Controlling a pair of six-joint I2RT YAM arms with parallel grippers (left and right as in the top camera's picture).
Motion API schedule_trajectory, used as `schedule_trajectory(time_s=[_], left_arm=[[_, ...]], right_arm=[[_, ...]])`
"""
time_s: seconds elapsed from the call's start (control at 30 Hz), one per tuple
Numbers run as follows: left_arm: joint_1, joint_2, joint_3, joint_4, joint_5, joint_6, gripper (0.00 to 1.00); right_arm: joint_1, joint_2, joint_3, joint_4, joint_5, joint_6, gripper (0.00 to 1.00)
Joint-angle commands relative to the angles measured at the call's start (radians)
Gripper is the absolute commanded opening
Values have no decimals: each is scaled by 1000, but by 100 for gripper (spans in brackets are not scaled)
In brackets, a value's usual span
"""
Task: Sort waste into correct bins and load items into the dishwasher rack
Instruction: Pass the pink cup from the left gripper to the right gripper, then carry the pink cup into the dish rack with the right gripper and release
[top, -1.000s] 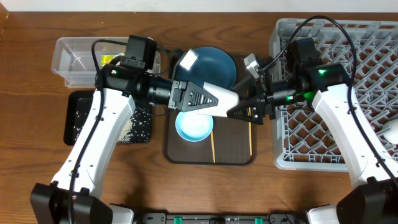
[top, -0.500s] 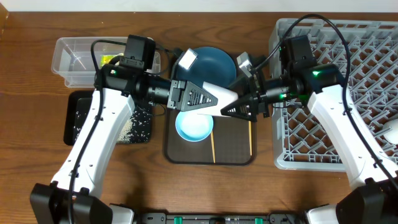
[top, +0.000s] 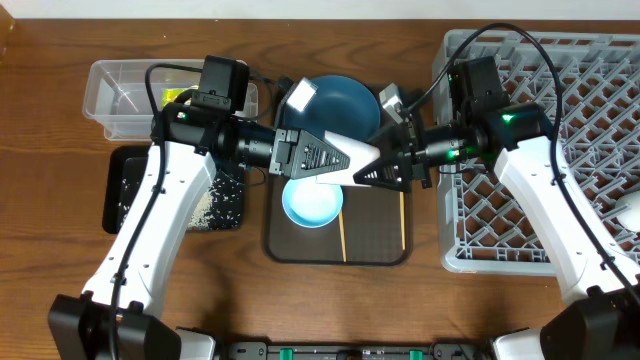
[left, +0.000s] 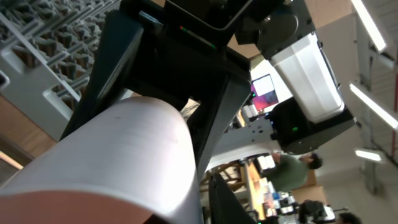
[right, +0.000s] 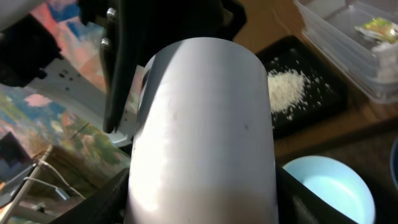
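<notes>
From above, a pale cup (top: 350, 162), almost white, round and smooth plastic, lies on its side in the air. It hangs just past the far edge of the small light-blue bowl (top: 312, 203) and does not touch it. The left gripper (top: 322, 160) is closed on the cup's wide end and holds it up. The right gripper (top: 385, 170) is at the cup's narrow end, on the side away from the bowl. Its black tips overlap the cup there. I cannot tell if they squeeze the cup or only sit around it.

In the left wrist view, the cup fills the lower left. It looks like a big plain white tube with a smooth, rounded side. The bowl does not show here. Two black fingers (left: 102, 74) of the right arm stand at the cup's far end, one on each side.

In the right wrist view, the cup stands up the middle like a fat white post with no marks on it. Its top end is round, and the black left pincer grips it there. The bowl peeks out at the lower right, beside the cup and below it. This view does not show how wide the right pincer's own jaws are.
</notes>
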Motion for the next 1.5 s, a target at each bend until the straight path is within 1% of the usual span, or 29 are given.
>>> schedule_trajectory(time_s=[0.0, 0.17, 0.3, 0.37, 0.5, 0.57, 0.6, 0.63, 0.7, 0.8, 1.03, 1.27, 1.47], left_arm=[[-7, 3, -1, -8, -44, 10, 21], [-5, 3, -1, -77, -357, 10, 27], [27, -8, -1, -135, -569, 10, 33], [61, -27, -1, -161, -672, 10, 33], [145, -92, -1, -195, -826, 10, 34], [187, -134, -1, -205, -877, 10, 35], [204, -151, -1, -210, -890, 10, 35], [223, -171, -1, -217, -901, 10, 39], [250, -197, -1, -225, -903, 11, 41], [271, -217, -1, -230, -903, 10, 42], [272, -218, -1, -235, -903, 10, 42], [272, -218, -1, -239, -902, 10, 42], [272, -218, -1, -242, -903, 10, 42]], right_arm=[[19, -1, -4, 4, 131, 67, 47], [3, -3, -4, -7, 330, 172, 43], [-38, -24, 7, -73, 473, 194, 41], [-71, -40, 23, -117, 544, 212, 40], [-151, -68, 84, -213, 673, 261, 39], [-201, -76, 139, -274, 790, 323, 38], [-227, -76, 172, -307, 859, 362, 36], [-260, -76, 216, -349, 934, 405, 36], [-305, -76, 268, -392, 1008, 453, 34], [-383, -76, 337, -441, 1077, 510, 33], [-564, -66, 367, -483, 1278, 630, 31], [-721, 0, 367, -542, 1316, 644, 31], [-782, 81, 367, -571, 1382, 644, 31]])
